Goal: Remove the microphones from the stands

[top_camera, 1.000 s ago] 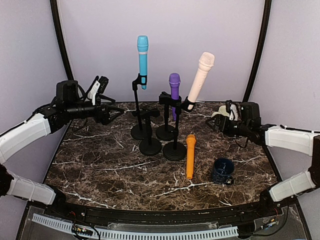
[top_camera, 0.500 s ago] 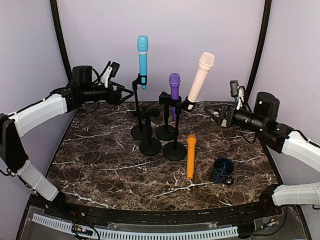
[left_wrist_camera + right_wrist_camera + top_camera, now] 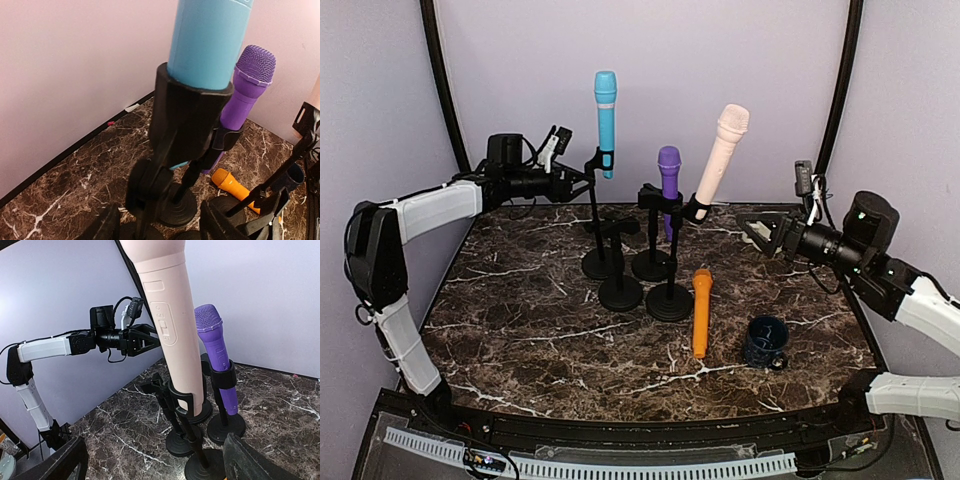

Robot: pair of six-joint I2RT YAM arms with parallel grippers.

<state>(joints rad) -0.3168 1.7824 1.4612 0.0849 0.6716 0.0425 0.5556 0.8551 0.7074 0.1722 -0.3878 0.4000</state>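
Note:
Three microphones stand in black stands at the table's back middle: a blue one point(image 3: 606, 120), a purple one point(image 3: 668, 175) and a cream one point(image 3: 721, 153). A fourth stand point(image 3: 620, 290) holds nothing. An orange microphone point(image 3: 700, 311) lies on the marble. My left gripper point(image 3: 582, 180) is open, raised just left of the blue microphone's stand clip point(image 3: 187, 117). My right gripper point(image 3: 752, 229) is open, raised to the right of the cream microphone point(image 3: 167, 320), apart from it. Both hold nothing.
A dark blue mug point(image 3: 766, 341) stands right of the orange microphone. Black frame poles point(image 3: 442, 90) rise at the back left and back right. Purple walls close in the marble table point(image 3: 530, 340) at the back and sides.
My left gripper has moved right, up to the blue microphone's stand. My right arm has risen and drawn back a little to the right, its gripper pointing at the stands.

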